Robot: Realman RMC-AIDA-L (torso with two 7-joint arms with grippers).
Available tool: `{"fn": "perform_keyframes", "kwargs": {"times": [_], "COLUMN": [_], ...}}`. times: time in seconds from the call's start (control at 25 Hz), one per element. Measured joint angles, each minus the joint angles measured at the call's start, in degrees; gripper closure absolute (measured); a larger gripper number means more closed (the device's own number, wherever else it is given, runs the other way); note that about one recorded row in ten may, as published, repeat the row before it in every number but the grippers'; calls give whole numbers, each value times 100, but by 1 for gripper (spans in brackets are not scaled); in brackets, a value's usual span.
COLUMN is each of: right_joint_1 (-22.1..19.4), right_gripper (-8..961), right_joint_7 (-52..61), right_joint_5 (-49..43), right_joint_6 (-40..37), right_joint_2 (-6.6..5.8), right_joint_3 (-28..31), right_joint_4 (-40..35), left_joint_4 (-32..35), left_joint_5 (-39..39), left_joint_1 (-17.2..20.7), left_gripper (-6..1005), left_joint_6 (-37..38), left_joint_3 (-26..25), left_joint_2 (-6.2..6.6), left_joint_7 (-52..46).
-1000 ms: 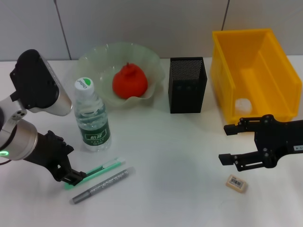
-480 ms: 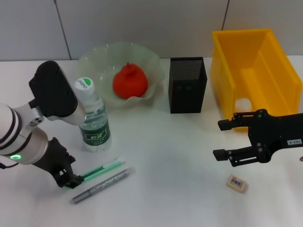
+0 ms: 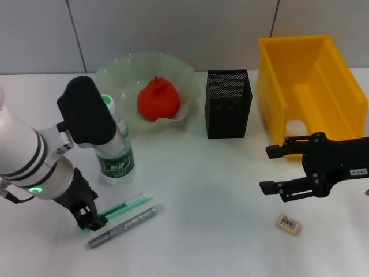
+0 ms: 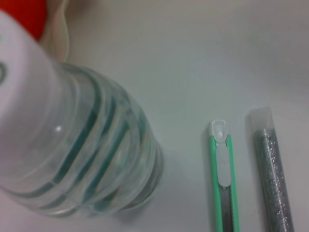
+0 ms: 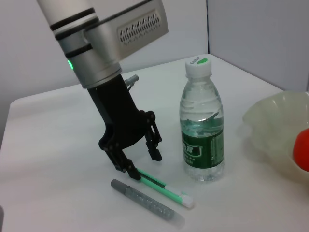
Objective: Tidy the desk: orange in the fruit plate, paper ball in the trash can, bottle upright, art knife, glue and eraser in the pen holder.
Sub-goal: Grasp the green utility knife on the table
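left tool (image 5: 142,164) spread open over the art knife (image 3: 124,206); right tool (image 3: 270,168) open above barcode-labelled eraser (image 3: 288,223).

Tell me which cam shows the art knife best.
Right wrist view: the art knife lies full length on the desk, the left end effector open over one end. The left wrist view shows only its capped end. In the head view it is small and partly hidden.
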Motion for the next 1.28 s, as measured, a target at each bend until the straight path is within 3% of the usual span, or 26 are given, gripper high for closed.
{"fn": "perform_keyframes", "kwargs": {"times": [0.12, 0.68, 0.84, 1.28], "right_joint_1": [0, 64, 94, 130], "right_gripper": [160, 162, 162, 164], "right_joint_7": [14, 18, 20, 20], "right_joint_5": [-2, -14, -14, -14], "right_joint_6": [0, 14, 17, 86], "right_joint_2": [4, 3, 4, 3], "right_joint_3": [5, -12, -15, -28], "right_joint_4": [-19, 36, 96, 168], "left_joint_4": [-54, -240, -362, -410], "left_joint_5": [194, 208, 215, 263], "left_joint_1": [-111, -204, -219, -248], "left_gripper": [460, 519, 603, 599], "left_joint_6": [50, 116, 114, 69], "left_joint_3": [233, 282, 316, 323], "left_joint_2": [0, -12, -17, -17], "left_joint_7": [-227, -325, -373, -449]}}
